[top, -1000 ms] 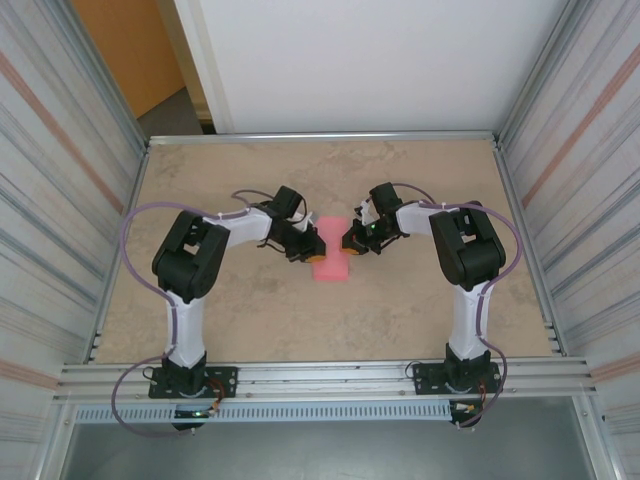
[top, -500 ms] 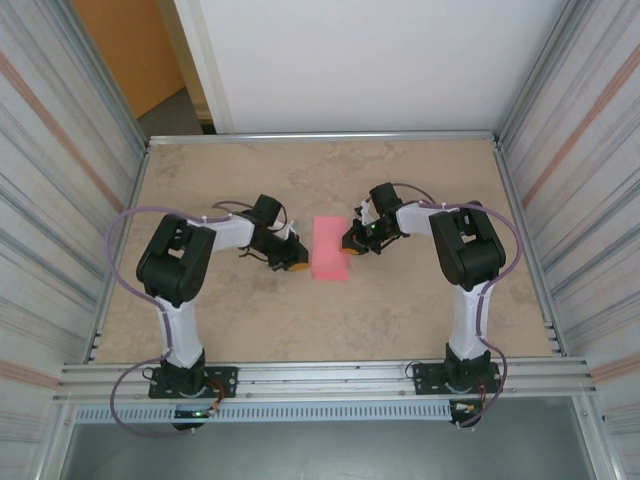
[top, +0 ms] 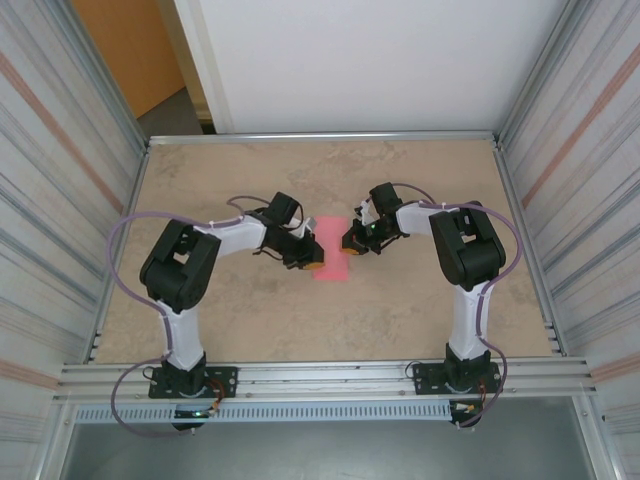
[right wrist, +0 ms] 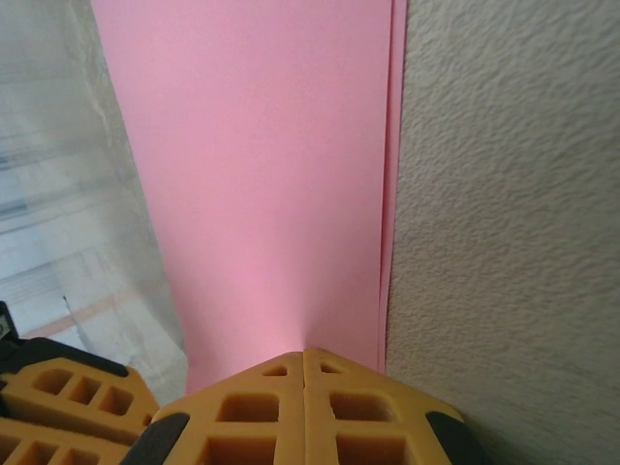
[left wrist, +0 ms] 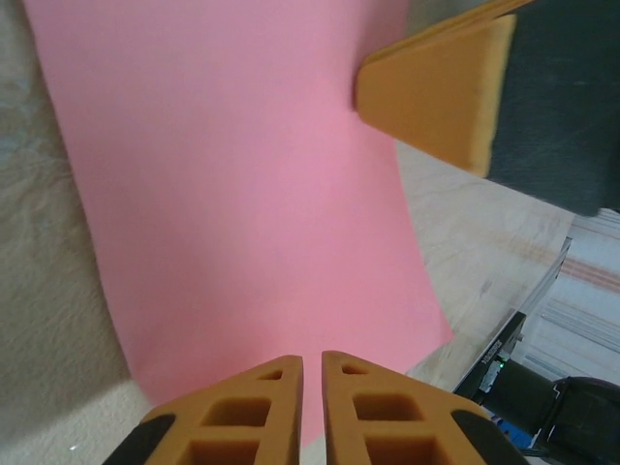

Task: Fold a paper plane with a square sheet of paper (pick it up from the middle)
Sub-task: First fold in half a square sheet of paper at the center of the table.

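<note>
At the left of the pair, my left gripper [top: 312,262] sits low over the counter [top: 400,320], its jaws drawn almost together with only a thin slit between the fingers [left wrist: 232,412]. I can't see anything caught in that slit. Just ahead of these jaws and running under their tips lies the sheet of paper [top: 335,268], pink and folded into a narrow rectangle, flat on the counter between the two grippers. From the left wrist, the paper [left wrist: 242,194] stretches away from the jaws, and one orange finger of the right gripper [left wrist: 436,97] rests on its far edge. On the right, my right gripper [top: 352,243] has its jaws pressed fully together, with the tips at the paper's near edge [right wrist: 262,174]. I can't tell whether they pinch it or merely press on it. Right of those jaws, two stacked layers show along the paper's edge, and bare counter [right wrist: 504,242] lies beyond.
</note>
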